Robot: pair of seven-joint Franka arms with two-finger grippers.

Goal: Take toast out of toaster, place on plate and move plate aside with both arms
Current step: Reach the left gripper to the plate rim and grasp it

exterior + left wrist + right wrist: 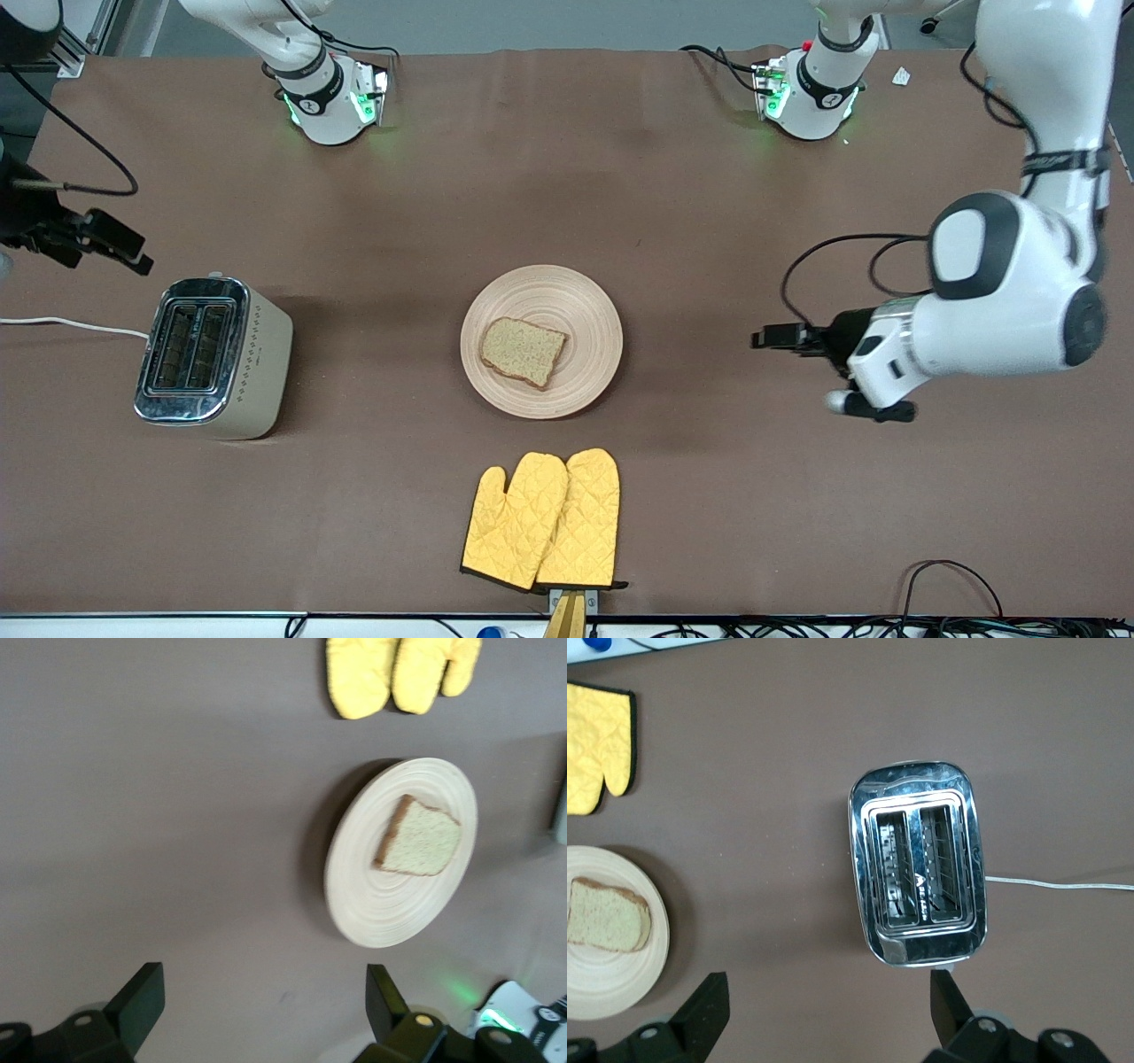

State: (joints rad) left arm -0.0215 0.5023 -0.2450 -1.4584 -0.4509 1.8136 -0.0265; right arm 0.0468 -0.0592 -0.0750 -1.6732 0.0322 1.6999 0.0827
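The toast (523,351) lies on the plate (592,301), between both empty, wide-open pincers: left gripper (257,1010), right gripper (824,1014) above the toaster (213,356); stiff, light wood, grip opposite rims

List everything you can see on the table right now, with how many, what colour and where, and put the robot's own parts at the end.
round pale wooden plate: one, pale wood, mid-table.
speckled wholegrain toast slice: one, light brown, lying on the plate.
boxy cream and chrome two-slot toaster: one, both slots empty, toward the right arm's end.
white toaster cord: one, running off the table's edge.
quilted oven mitts: two, yellow, nearer the front camera than the plate.
brown table cover: one, under everything.
left end effector: one, black, open, toward the left arm's end, holding nothing.
right end effector: one, black, open, by the toaster, holding nothing.
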